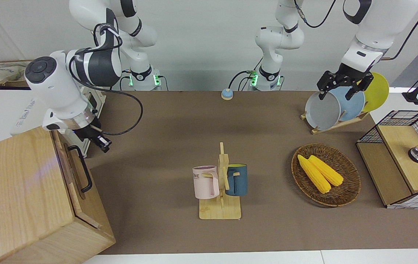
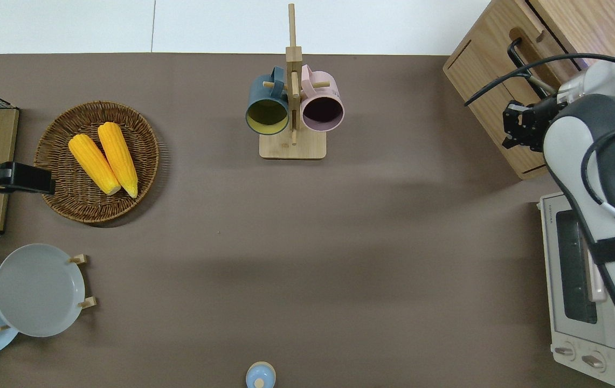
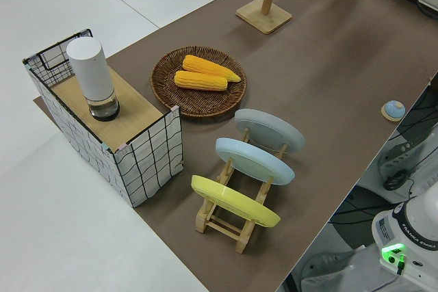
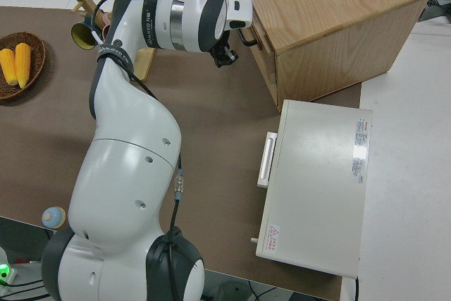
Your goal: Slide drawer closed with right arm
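The drawer is in the pale wooden cabinet at the right arm's end of the table. Its front sits close against the cabinet, and its black loop handle faces the table's middle. The handle also shows in the overhead view. My right gripper is shut and holds nothing. It hangs a short way off the drawer front, apart from the handle, over the cabinet's front at the corner nearer the robots. It also shows in the right side view. My left arm is parked with its gripper open.
A white toaster oven stands beside the cabinet, nearer the robots. A mug rack with two mugs stands mid-table. A basket of corn, a plate rack and a wire-mesh box are at the left arm's end. A small bell is near the robots.
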`<state>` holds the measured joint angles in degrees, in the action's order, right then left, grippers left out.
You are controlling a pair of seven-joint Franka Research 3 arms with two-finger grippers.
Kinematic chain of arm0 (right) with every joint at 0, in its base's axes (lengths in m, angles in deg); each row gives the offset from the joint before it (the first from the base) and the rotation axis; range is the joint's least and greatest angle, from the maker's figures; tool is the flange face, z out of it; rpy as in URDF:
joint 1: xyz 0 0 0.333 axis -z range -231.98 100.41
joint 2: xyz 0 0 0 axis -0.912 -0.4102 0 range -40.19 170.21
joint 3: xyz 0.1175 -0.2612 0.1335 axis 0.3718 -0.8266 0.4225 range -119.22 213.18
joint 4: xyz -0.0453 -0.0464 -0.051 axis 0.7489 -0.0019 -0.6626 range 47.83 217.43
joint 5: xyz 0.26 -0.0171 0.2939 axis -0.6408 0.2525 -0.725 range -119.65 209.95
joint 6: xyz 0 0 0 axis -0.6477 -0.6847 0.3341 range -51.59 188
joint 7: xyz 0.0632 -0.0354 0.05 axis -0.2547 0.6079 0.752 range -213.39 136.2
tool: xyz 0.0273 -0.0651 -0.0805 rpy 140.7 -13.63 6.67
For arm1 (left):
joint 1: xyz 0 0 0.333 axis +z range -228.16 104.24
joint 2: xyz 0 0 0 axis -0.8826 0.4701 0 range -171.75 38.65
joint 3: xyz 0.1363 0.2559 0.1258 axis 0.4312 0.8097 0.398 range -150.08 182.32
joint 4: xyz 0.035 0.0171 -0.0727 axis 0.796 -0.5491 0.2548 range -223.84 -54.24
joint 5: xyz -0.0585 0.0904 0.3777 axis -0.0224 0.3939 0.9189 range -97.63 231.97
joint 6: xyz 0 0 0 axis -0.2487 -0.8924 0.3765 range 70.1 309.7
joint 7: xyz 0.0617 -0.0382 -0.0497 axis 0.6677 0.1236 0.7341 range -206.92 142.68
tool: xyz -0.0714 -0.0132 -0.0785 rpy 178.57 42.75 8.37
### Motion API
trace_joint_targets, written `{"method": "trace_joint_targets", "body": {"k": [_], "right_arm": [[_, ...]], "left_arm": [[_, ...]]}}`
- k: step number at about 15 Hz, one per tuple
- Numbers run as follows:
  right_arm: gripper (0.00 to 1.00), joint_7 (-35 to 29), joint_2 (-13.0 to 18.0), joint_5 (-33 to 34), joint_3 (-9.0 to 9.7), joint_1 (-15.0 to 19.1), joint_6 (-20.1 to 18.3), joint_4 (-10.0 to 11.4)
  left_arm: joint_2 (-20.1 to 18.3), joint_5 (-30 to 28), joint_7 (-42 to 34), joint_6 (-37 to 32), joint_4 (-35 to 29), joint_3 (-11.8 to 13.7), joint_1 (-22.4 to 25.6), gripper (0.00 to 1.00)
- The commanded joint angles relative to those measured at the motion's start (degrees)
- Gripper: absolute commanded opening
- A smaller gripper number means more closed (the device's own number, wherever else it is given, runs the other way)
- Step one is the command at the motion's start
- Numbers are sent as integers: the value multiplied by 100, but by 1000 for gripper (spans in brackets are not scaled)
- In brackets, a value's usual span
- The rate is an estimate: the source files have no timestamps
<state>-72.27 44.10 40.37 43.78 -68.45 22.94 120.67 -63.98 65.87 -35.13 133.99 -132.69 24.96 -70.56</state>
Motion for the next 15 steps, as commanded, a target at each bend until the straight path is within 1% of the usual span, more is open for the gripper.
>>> {"method": "trace_joint_targets", "body": {"k": [1,3,4,6,7,8,10,13,15], "right_arm": [[0,720,288,91,-5,-234,-576,0],[0,1177,446,267,-66,-392,-927,0],[0,1344,560,320,-84,-454,-990,17],[0,1538,797,390,-84,-515,-1156,183],[0,1748,946,451,-110,-629,-1245,315],[0,1950,1139,548,-197,-726,-1237,507],[0,2285,1439,610,-338,-867,-1219,737],[0,2917,1720,733,-374,-824,-1140,983],[0,3208,1931,777,-426,-815,-869,1299]], "left_arm": [[69,78,-33,4,112,92,-99,995],[69,78,-33,4,112,92,-99,995],[69,87,-33,4,112,92,-99,995],[69,78,-33,4,112,92,-99,998],[69,87,-33,4,112,92,-99,998],[69,87,-33,4,112,92,-99,995],[69,78,-33,4,112,92,-99,995],[69,87,-33,4,112,92,-99,998],[69,78,-33,4,112,92,-99,995]]}}
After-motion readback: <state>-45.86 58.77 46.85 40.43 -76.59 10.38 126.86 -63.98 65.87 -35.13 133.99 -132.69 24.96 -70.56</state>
